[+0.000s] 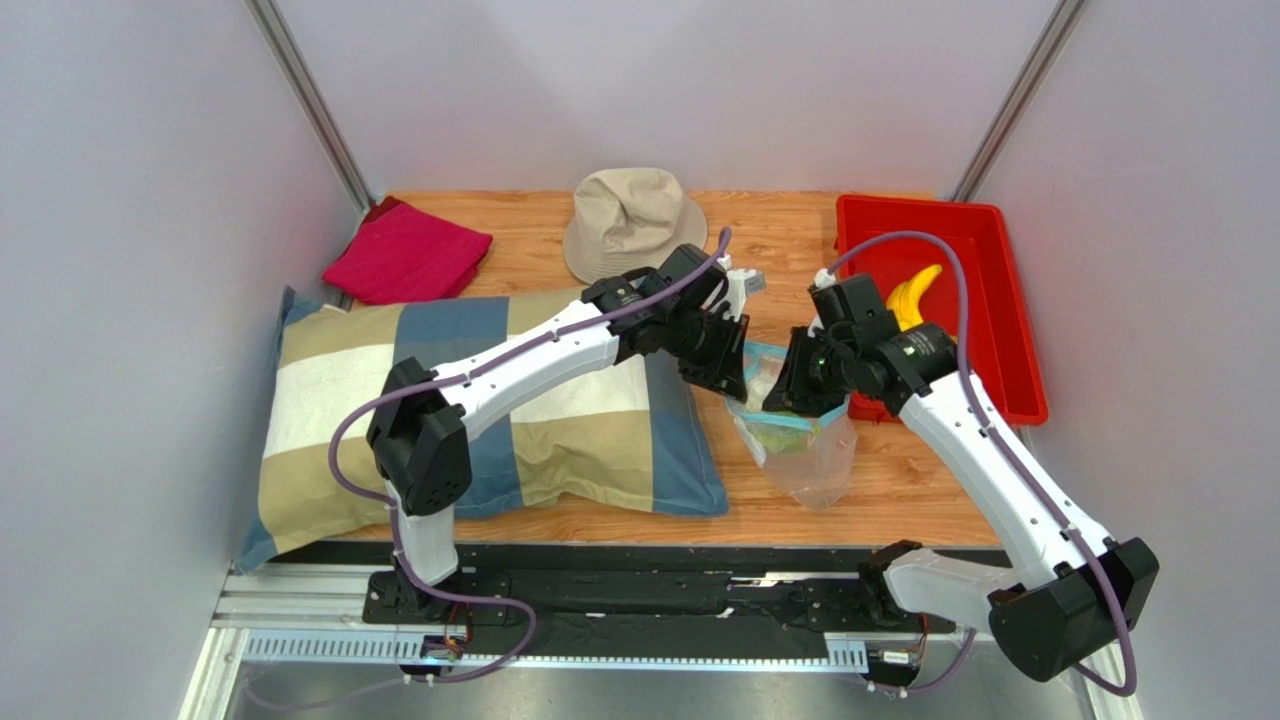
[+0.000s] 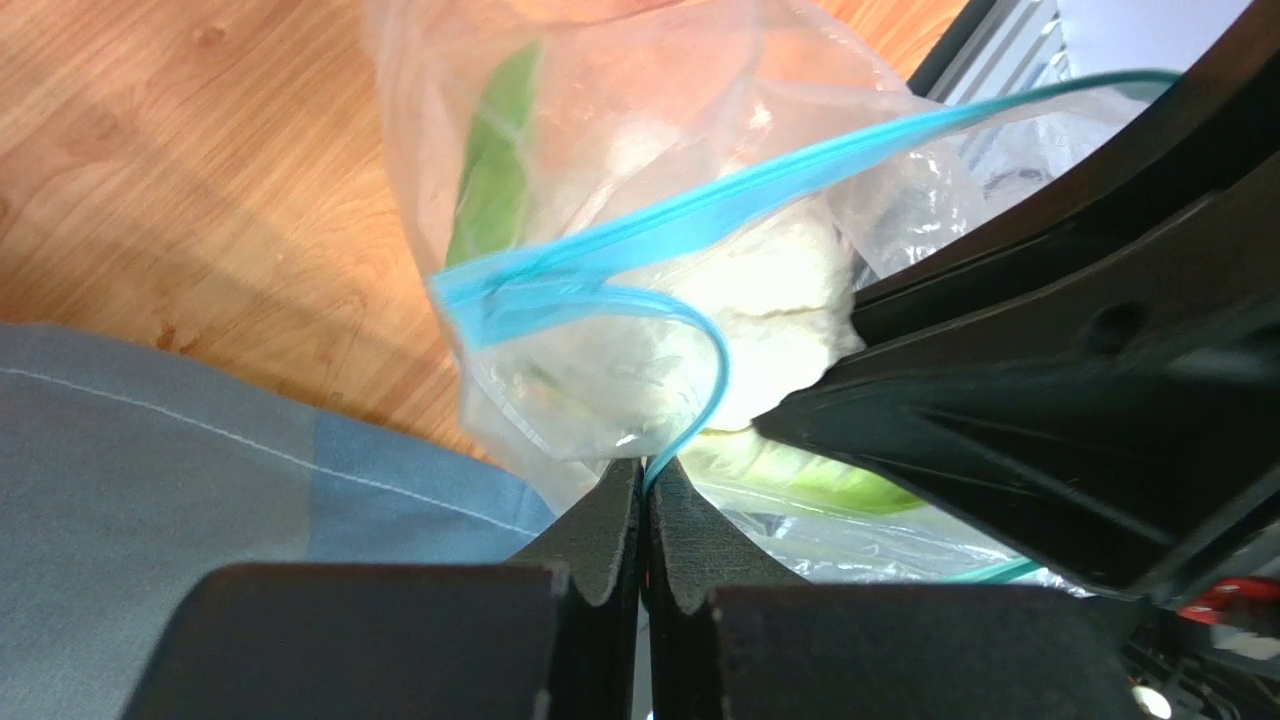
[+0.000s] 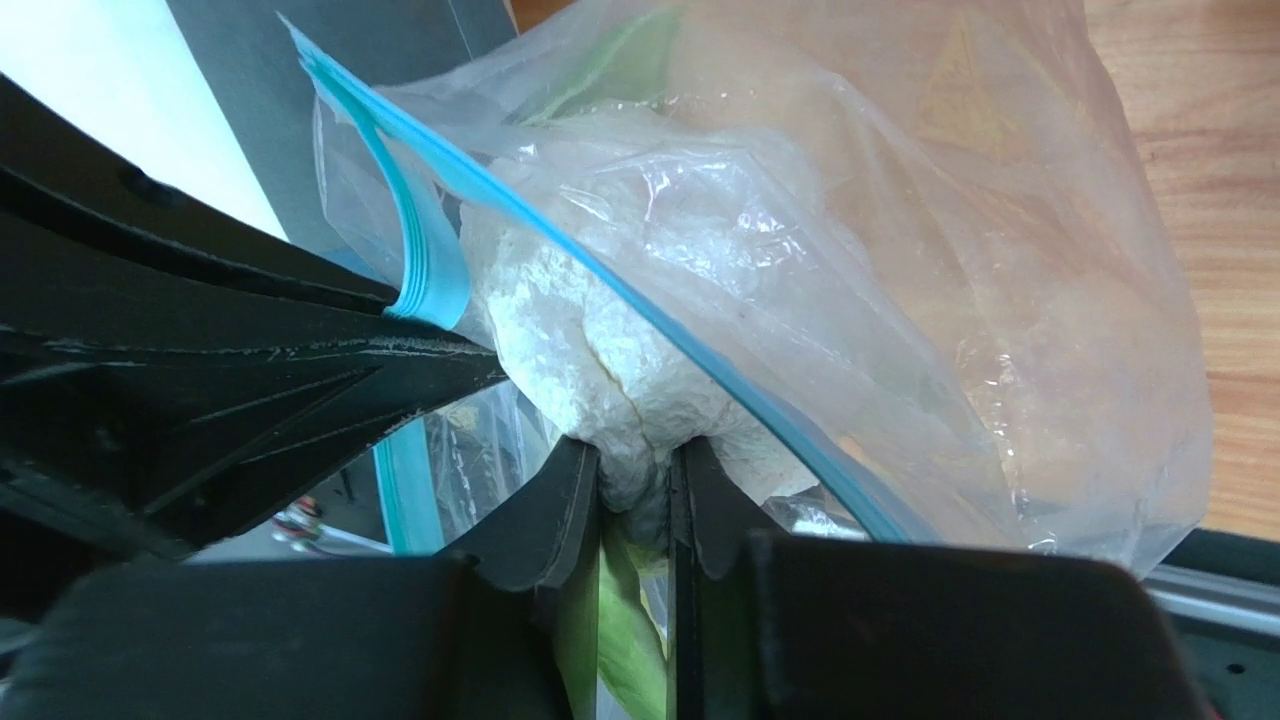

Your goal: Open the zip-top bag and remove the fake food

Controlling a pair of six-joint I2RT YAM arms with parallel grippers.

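Your left fingers pinch the flimsy zip-top bag by its lip; your right fingers clamp the cauliflower, probably light and rigid.

left arm and right arm converge right of the tabletop's middle. left gripper pinches the zip-top bag; right gripper clamps the cauliflower.

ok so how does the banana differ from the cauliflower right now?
Place: the banana lies in the red tray, out of the bag; the cauliflower sits inside the zip-top bag.
Colour: the banana is yellow, the cauliflower white with green leaves.
Contact: no gripper holds the banana; the right gripper pinches the cauliflower at the bag mouth, while the left gripper clamps the blue zip strip.
Shared: both are fake food.
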